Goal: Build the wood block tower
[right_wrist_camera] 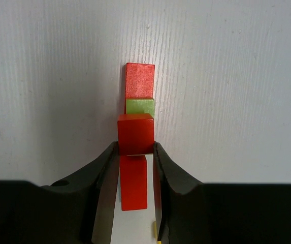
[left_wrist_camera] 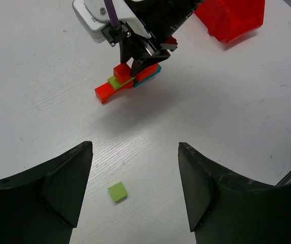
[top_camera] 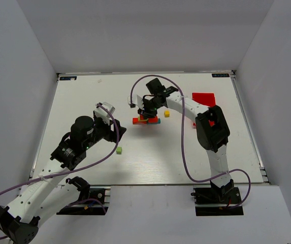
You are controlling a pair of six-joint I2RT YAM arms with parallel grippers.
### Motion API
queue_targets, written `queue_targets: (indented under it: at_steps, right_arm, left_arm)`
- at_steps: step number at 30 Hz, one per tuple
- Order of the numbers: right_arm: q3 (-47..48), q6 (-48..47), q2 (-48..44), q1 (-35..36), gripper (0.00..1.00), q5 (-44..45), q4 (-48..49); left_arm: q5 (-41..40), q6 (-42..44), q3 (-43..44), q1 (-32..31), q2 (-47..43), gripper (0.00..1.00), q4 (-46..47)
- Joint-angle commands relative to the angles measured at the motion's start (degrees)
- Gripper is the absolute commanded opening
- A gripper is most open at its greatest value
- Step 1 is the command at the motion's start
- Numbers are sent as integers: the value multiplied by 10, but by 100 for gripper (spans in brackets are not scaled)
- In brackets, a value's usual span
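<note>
Placing step, I'd say: the right gripper [right_wrist_camera: 136, 152] clamps a red cube [right_wrist_camera: 135, 129] atop the tower [top_camera: 146, 120] mid-table; next, release cleanly without nudging; the left gripper [left_wrist_camera: 135, 150] hangs wide open over a loose green cube [left_wrist_camera: 117, 191].

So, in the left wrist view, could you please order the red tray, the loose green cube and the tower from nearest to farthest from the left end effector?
1. Loose green cube: on the table, between the fingers of the left end effector.
2. Tower: farther ahead, near the centre.
3. Red tray: far back, on the right.
</note>
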Motion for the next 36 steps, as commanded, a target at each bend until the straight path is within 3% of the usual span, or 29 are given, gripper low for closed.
queue_targets:
  at_steps: [1,29,32,36]
  right_arm:
    - [24,-1,4,0,8,-19,-13]
    - [21,23,14,0,13,-1,7]
    - [21,24,15,0,16,-1,7]
    - [18,25,14,0,29,2,9]
  left_arm:
    - [7,2,-3,3,-4,78,6]
    - [7,2,-3,3,-4,78,6]
    - [7,2,-3,3,-4,78,6]
    - [7,2,-3,3,-4,78,6]
